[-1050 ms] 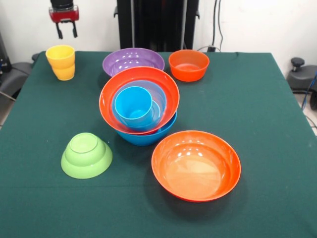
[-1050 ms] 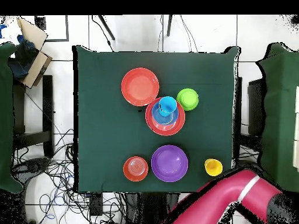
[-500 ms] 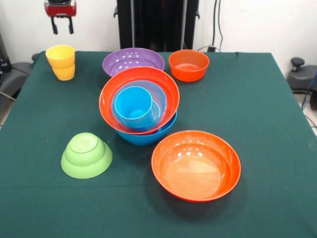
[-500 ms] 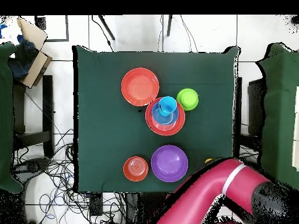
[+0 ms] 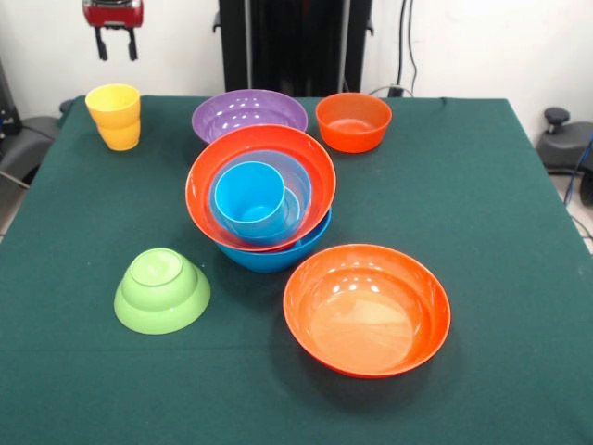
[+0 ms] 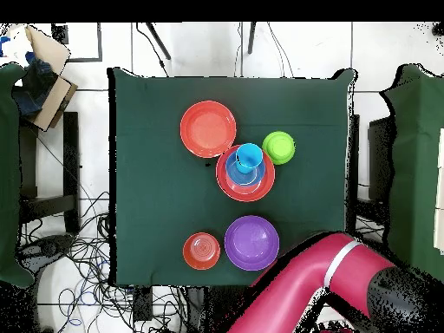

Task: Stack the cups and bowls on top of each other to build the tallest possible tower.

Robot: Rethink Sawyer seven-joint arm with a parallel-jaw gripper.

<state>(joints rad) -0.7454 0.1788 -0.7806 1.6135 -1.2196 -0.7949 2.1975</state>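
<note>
The yellow cup (image 5: 114, 116) stands alone at the upper left of the front view, right side up on the green tabletop (image 5: 482, 213). The gripper (image 5: 115, 44) hangs beyond it with its two fingers a little apart, holding nothing. I think the cup is next. Go up and forward over it, then down, pinch one wall, lift high, then set it gently in the blue cup (image 5: 250, 197) atop the tilted tower (image 5: 261, 190) in the middle.

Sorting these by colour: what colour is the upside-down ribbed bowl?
Lime green. The upside-down bowl shows best in the front view.
</note>
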